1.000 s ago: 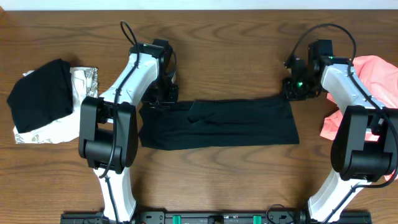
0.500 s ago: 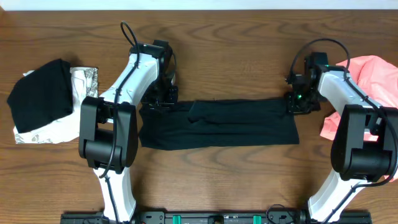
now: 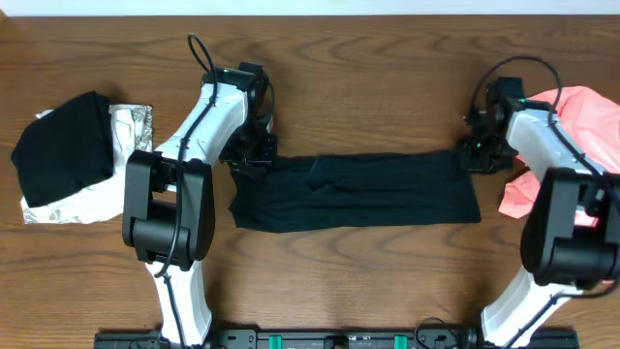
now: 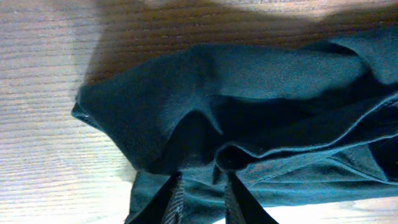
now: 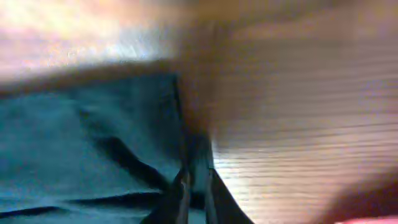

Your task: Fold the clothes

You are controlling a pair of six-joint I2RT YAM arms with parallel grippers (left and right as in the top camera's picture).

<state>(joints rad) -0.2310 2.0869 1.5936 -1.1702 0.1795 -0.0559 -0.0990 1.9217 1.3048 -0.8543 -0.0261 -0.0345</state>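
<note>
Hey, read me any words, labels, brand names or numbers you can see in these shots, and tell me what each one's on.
No readable text in any view.
Black shirt: plain, no print or tag showing.
Folded black garment: plain.
Patterned garment: grey-white pattern only, no letters to make out.
Pink garment: plain.

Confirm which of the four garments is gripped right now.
The long black shirt stretched in the middle: the right gripper pinches its right end, the left gripper is still part open over its left end. The folded black shirt, patterned one and pink one lie aside.
</note>
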